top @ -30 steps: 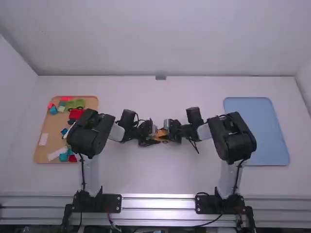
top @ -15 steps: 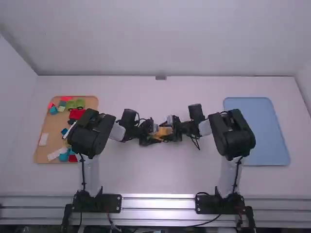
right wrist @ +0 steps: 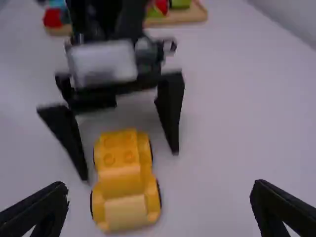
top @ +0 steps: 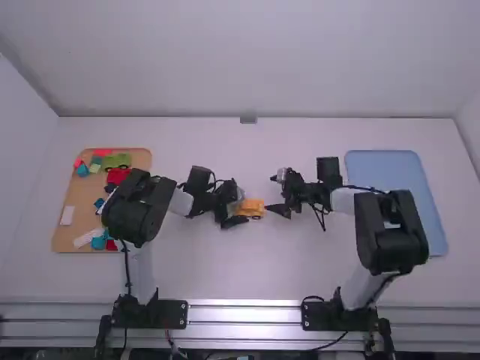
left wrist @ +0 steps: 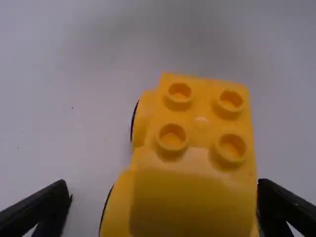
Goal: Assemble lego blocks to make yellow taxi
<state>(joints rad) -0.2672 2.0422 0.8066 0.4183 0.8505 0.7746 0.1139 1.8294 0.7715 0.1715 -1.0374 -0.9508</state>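
White table [top: 300,277], high view: blue tray [top: 397,202] at three o'clock, toy car [top: 253,208] near the dial's centre. To leave the car undisturbed, the left gripper [right wrist: 129,162], spread around it without a grip, would best back away squarely (a brushed wheel [right wrist: 159,192] could turn it). The right gripper [right wrist: 159,185], wide apart and empty, stands at the car's three o'clock. Upright and smooth yellow, the car bears four round studs [left wrist: 172,137].
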